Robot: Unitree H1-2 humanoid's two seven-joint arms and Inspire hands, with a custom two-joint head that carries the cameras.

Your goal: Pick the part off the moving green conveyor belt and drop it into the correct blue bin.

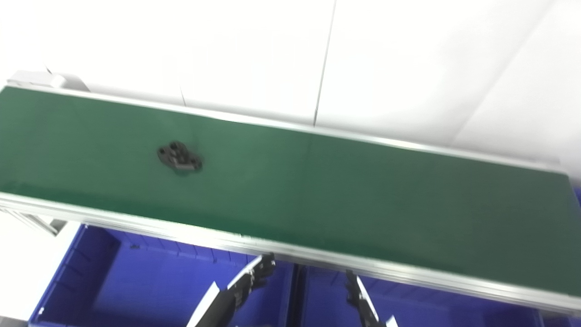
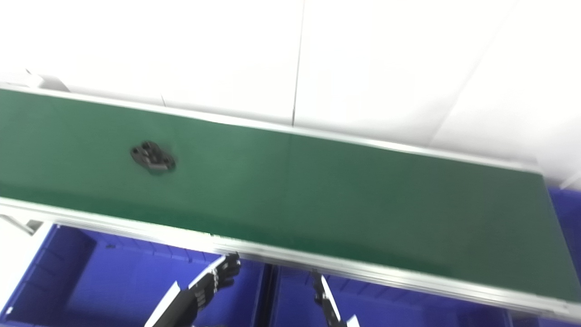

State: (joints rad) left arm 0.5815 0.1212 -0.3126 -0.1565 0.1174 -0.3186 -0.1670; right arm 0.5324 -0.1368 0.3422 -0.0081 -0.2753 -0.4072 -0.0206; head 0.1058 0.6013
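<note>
A small black part with several holes lies flat on the green conveyor belt, on its left portion; it also shows in the right eye view. My left hand hangs low in front of the belt's near rail, over the inner edge of the left blue bin, fingers extended and holding nothing. My right hand is low over the right blue bin, seen edge-on, fingers apart and empty. Both hands are well right of the part and below the belt.
The belt's aluminium near rail runs between the hands and the belt. A dark divider separates the two bins. Another blue bin edge shows past the belt's right end. White wall panels stand behind the belt.
</note>
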